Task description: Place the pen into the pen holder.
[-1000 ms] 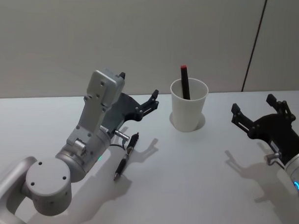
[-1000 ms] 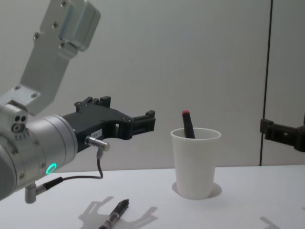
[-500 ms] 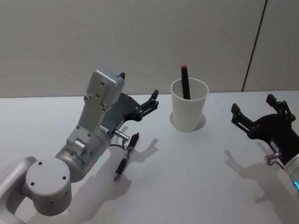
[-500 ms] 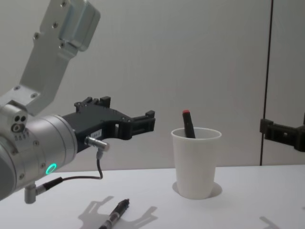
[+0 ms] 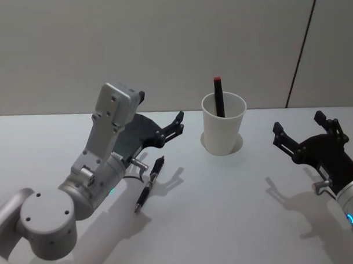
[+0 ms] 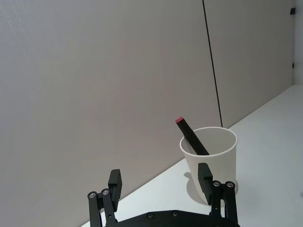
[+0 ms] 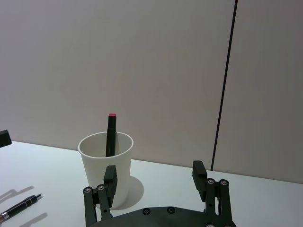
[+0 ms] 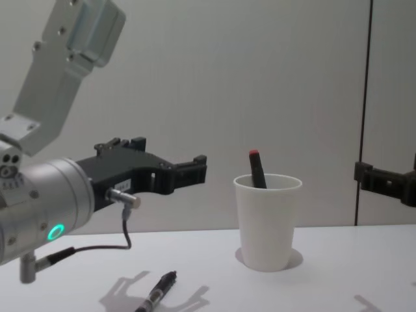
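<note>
Left gripper (image 6: 160, 179) is held wide open and empty over the black pen (image 5: 149, 184) laid left of the table's (image 5: 231, 215) middle, well apart from the paper cup (image 5: 223, 131) by the back edge (light, stiff, probably slick, so best pinched mid-barrel), with the right gripper (image 5: 299, 126) parked open and empty.
</note>
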{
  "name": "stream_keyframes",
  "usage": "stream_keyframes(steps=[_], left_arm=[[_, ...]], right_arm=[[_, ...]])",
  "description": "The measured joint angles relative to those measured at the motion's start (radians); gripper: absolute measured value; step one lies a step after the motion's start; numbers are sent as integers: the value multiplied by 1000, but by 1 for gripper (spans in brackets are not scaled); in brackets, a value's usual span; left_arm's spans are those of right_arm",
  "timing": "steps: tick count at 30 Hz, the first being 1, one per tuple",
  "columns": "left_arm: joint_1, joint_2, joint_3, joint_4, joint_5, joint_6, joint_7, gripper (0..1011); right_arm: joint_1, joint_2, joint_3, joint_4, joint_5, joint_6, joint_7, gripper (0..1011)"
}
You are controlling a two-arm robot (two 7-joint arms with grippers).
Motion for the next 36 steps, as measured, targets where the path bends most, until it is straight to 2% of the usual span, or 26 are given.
stream_keyframes(steps=[24, 36], left_arm=[[141, 115, -22, -187, -115, 151, 44, 1001], [193, 143, -27, -238, -174, 235, 65, 1001]], right_arm=[[0, 0, 0, 0, 0, 0, 0, 1002], [0, 0, 0, 0, 0, 0, 0, 1002]])
